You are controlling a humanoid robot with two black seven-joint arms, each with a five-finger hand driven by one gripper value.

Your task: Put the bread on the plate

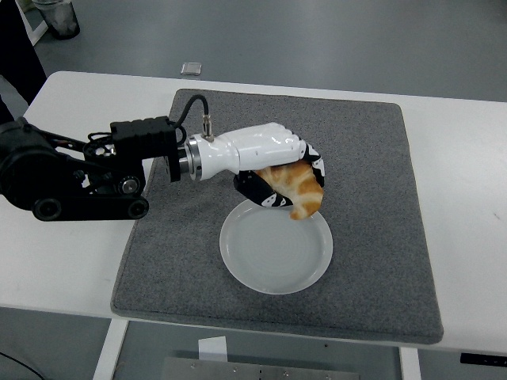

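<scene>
Table (71, 261), white, fills the lower frame, and a grey mat (372, 198) covers its middle. Low on the mat, just below frame centre, sits a pale round plate (276, 252), with nothing lying in it. Directly above its upper rim the left hand (273, 166), white-backed with black-and-white fingers, curls around the bread (299, 188), a golden croissant whose tip hangs over the plate's far edge. A small grey square object (190, 68) lies on the floor beyond the table, upper left. No writing is readable.
</scene>
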